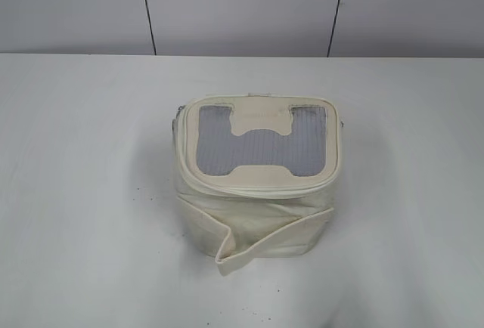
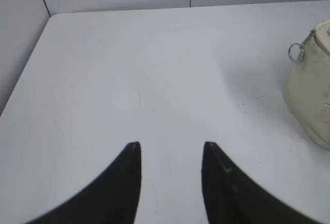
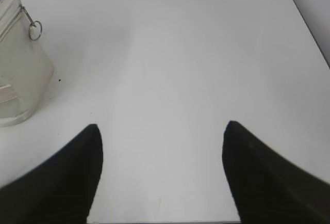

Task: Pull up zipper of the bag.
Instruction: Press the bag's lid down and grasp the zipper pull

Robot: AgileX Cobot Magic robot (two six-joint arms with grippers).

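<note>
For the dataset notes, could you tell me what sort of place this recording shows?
Probably a lab or test bench: a plain white table against a bare grey panelled wall, holding only a cream bag, with both grippers, left and right, open above it.

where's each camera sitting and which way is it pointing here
Exterior view: in front of the table, looking down at a slant at the bag with the wall behind; no arm or gripper shows.
Left wrist view: on the left arm, looking over the open left gripper across bare table; the bag is at the right edge.
Right wrist view: on the right arm, over the open right gripper; the bag is at the left edge.
Shared: both wrist views catch a ring pull on the bag.
</note>
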